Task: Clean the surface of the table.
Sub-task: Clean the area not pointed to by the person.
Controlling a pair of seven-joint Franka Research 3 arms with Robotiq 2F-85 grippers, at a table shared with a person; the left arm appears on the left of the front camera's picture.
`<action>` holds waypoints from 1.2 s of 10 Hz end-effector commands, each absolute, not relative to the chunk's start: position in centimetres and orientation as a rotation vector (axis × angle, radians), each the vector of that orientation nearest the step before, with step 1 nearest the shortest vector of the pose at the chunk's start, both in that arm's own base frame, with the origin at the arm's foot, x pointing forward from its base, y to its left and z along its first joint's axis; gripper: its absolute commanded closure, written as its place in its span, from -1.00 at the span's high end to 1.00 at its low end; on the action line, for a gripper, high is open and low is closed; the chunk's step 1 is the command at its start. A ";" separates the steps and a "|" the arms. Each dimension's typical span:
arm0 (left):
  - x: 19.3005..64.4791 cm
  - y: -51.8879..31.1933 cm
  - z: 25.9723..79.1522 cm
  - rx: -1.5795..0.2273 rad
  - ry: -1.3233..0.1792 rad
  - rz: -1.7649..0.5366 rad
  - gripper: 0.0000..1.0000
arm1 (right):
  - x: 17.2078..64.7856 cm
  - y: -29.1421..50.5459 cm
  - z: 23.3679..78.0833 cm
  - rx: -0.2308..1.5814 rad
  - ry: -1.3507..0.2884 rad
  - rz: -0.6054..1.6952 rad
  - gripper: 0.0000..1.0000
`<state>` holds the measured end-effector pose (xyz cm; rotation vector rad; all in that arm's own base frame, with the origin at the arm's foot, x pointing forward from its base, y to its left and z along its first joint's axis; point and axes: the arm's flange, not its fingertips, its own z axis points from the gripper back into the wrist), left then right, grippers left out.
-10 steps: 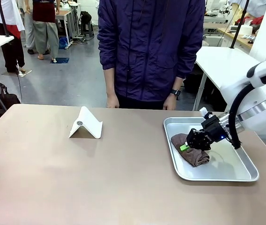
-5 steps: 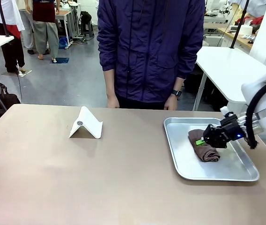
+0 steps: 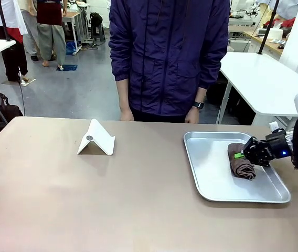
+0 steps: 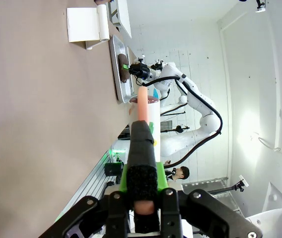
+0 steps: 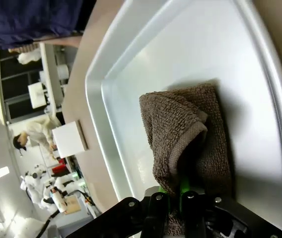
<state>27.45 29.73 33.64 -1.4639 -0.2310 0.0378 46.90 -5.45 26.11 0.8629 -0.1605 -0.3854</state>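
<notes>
Brown terry cloth [image 3: 242, 164] sits in the metal tray [image 3: 212, 173], bunched into a loose roll, in the tray's 2 o'clock part. My right gripper [image 3: 240, 155] comes in from 3 o'clock, low over the tray, and is clenched on the cloth's near edge. In the right wrist view the cloth [image 5: 180, 134] runs up from between my fingers, with a green pad [image 5: 172, 190] pressed into the fold. The rest of it lies on the tray [image 5: 131, 94] floor. Bare metal shows from 6 through 11 o'clock around it.

The table [image 3: 112, 205] is the wide beige-brown top under everything. The tray rests flat on it at 3 o'clock from the table's middle, close to the right edge. A white folded stand [image 3: 96, 139] is at 11 o'clock, well apart from the tray, standing like a small tent. A person [image 3: 167, 58] in a dark blue jacket stands at the 12 o'clock edge, hands hanging just behind the table line.

My left gripper [image 4: 142, 126] hangs off beyond the table [image 4: 41, 124], jaws clamped together. A pinkish strip [image 4: 142, 101] sticks out past the fingertips. I cannot tell what it is or whether it is gripped. The same view shows the tray [image 4: 116, 74] edge-on with the cloth [image 4: 122, 72] in it, my right gripper [image 4: 132, 69] on the cloth, and the stand [image 4: 84, 25] farther along.
</notes>
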 end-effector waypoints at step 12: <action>27.3 29.6 34.3 -1.466 -0.224 0.052 -0.55 | 32.3 -12.2 39.1 1.867 0.031 -0.199 -0.84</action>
